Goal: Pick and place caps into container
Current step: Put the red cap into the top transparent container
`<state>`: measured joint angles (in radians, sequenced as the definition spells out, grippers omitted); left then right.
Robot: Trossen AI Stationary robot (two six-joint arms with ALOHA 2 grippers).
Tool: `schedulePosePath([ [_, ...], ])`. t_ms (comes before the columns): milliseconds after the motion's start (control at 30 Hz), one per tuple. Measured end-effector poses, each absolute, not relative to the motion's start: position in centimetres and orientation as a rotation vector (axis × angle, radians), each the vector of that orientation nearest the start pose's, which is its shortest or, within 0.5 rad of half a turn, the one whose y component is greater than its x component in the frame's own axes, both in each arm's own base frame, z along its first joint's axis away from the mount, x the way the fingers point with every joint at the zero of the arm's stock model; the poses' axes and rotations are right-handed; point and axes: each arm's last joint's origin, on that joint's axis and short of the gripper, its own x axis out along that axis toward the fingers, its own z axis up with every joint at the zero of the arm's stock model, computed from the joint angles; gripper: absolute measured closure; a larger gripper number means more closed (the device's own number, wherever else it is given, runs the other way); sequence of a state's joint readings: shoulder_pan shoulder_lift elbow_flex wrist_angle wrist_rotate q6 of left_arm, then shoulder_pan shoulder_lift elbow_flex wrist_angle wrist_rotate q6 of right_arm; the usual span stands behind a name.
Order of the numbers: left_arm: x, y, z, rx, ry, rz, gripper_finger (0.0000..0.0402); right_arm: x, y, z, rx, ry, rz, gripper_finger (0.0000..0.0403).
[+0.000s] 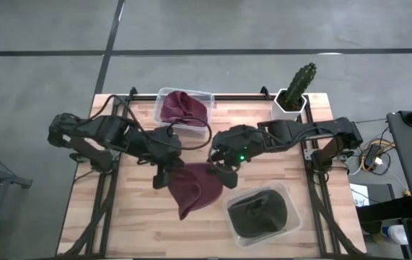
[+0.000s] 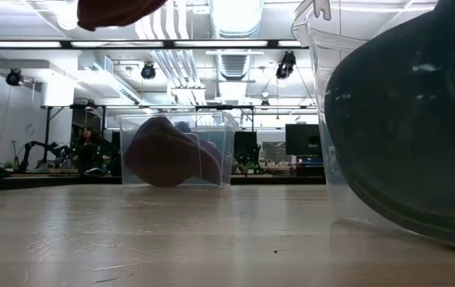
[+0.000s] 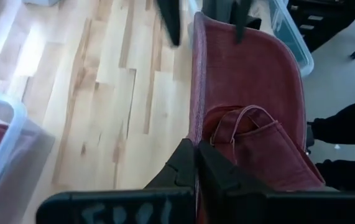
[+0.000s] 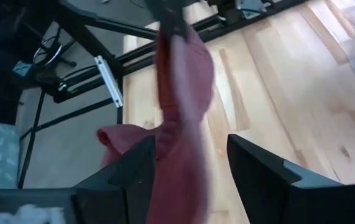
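The maroon cap point(image 1: 195, 188) hangs clear of the wooden surface point(image 1: 119, 217), held near mid-table between the two arms. The left gripper point(image 1: 164, 172) is pressed tight on the cap's edge; the left wrist view shows its fingers pinching the fabric rim, with the crown and inner band drooping beyond them. The right gripper point(image 1: 222, 171) stands beside the cap's other side with its fingers spread. In the right wrist view the fabric hangs between and ahead of those fingers, but no contact can be confirmed.

Handling assessment: the cap is light and soft. It folds and sags under its own weight, so it will not keep its shape when lifted by one point. The brim appears the stiffer part and looks the surest place to take hold; the crown fabric is likely to bunch and may slip from a shallow pinch.

Containers: a clear container point(image 1: 204, 101) at the far edge already holds a second maroon cap point(image 1: 180, 108). A nearer container point(image 1: 290, 196) holds a dark olive cap point(image 1: 260, 211). A potted cactus point(image 1: 296, 87) stands at the far right corner, well apart from the work.
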<state>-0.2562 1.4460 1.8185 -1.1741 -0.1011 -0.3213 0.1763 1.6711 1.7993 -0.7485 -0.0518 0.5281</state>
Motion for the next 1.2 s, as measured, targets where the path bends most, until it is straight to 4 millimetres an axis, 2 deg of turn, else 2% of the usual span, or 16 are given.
schedulePosePath([
  [100, 25.2, -6.3, 44.5, -0.153, 0.789, -0.022, 0.0401, 35.6, 6.2, 39.8, 0.489, 0.673, 0.032, 0.0217],
  [200, 25.1, -6.3, 44.7, -0.152, 0.779, -0.022, 0.0401, 35.6, 6.1, 39.8, 0.496, 0.665, 0.035, 0.0247],
  [267, 25.1, -6.3, 44.7, -0.151, 0.780, -0.023, 0.0401, 35.6, 6.1, 39.9, 0.504, 0.668, 0.051, 0.0288],
  [367, 25.2, -6.3, 44.8, -0.142, 0.771, -0.029, 0.0401, 35.6, 6.0, 39.9, 0.499, 0.678, 0.083, 0.0371],
  [400, 25.2, -6.3, 44.8, -0.144, 0.765, -0.030, 0.0400, 35.6, 6.0, 39.8, 0.492, 0.679, 0.087, 0.0380],
  [567, 25.4, -6.0, 45.2, -0.165, 0.711, 0.029, 0.0378, 35.6, 5.7, 39.9, 0.498, 0.673, 0.077, 0.0390],
  [733, 25.3, -5.1, 45.6, -0.153, 0.672, 0.117, 0.0317, 35.9, 4.8, 39.6, 0.535, 0.679, 0.036, 0.0392],
  [900, 24.1, -4.2, 46.6, -0.089, 0.600, 0.246, 0.0255, 36.0, 3.5, 39.4, 0.564, 0.670, 0.000, 0.0392],
  [1067, 21.9, -3.3, 50.1, -0.110, 0.419, 0.394, 0.0227, 36.8, 0.7, 40.1, 0.588, 0.550, -0.067, 0.0393],
  [1200, 20.3, -2.9, 53.2, -0.201, 0.251, 0.391, 0.0226, 37.1, -2.8, 40.8, 0.605, 0.437, -0.132, 0.0393],
])
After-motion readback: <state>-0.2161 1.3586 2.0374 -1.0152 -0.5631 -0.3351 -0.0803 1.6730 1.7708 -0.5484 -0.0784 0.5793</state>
